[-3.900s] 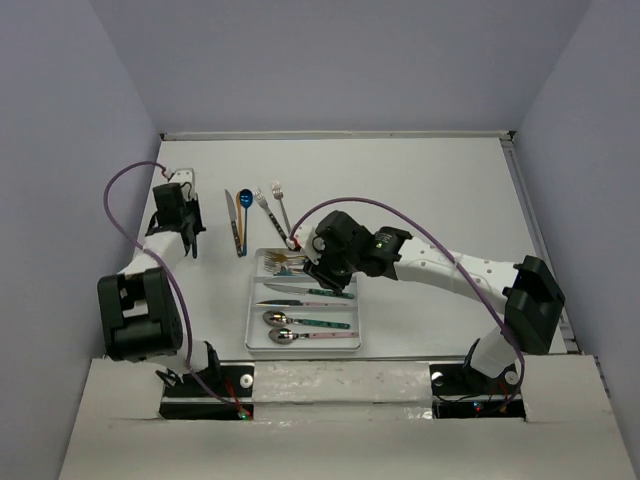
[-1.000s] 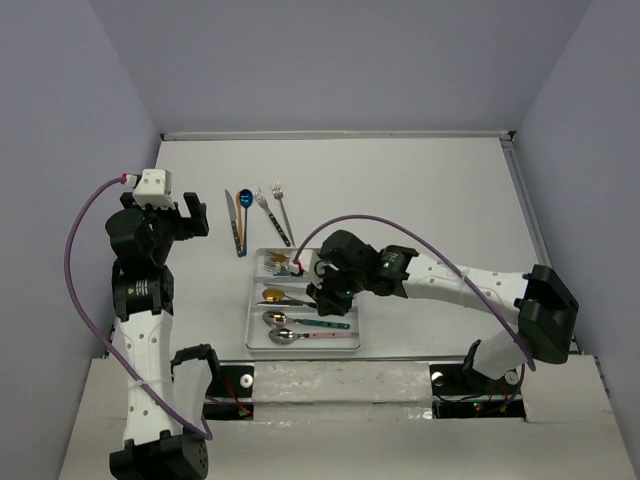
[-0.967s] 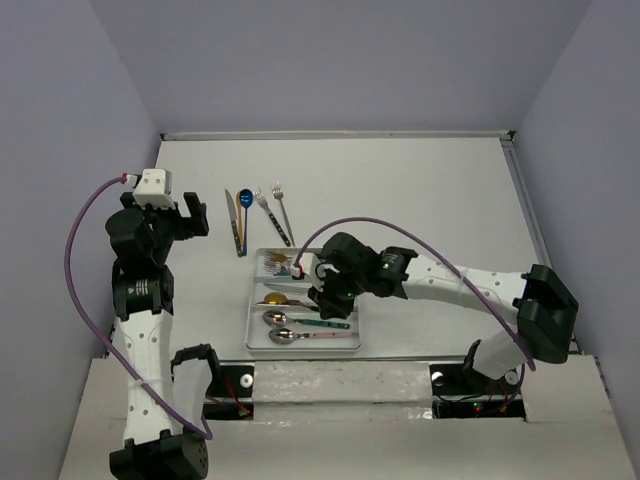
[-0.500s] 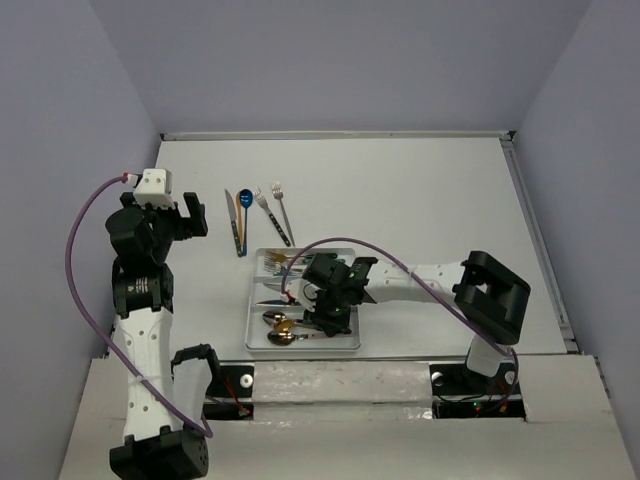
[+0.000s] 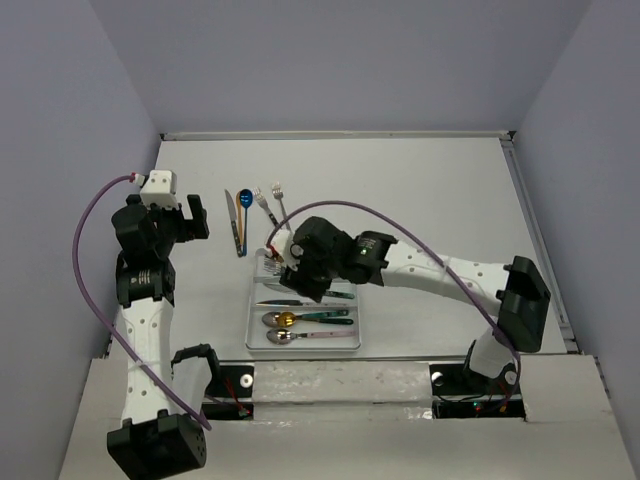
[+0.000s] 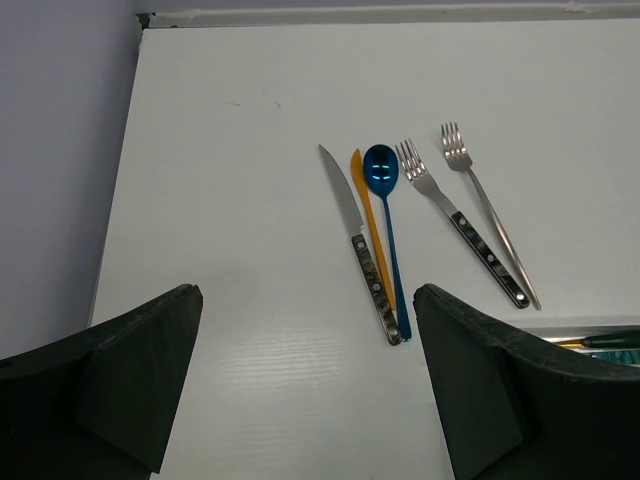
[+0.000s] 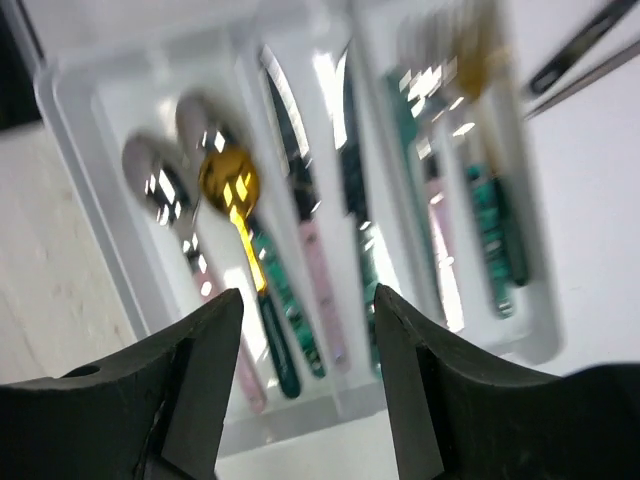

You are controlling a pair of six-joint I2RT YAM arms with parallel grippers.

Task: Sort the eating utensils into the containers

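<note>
A white desk (image 5: 420, 200) sits between lilac walls. Nearest, the tray (image 5: 304, 348) looks mostly filled: the gold spoon (image 7: 228, 178) lies with other spoons in the near compartment, knives (image 5: 300, 303) sit in the middle, and forks are farthest. The right tool (image 7: 305, 300) hangs over it, spread and empty. Beyond, five pieces remain unsorted: a loose knife (image 6: 358, 240), a gold piece (image 6: 365, 205), a blue spoon (image 6: 380, 170), a black-handled fork (image 6: 460, 225) and a silver fork (image 6: 495, 225). The left tool (image 6: 308, 295) gapes to the left of them, holding nothing.
</note>
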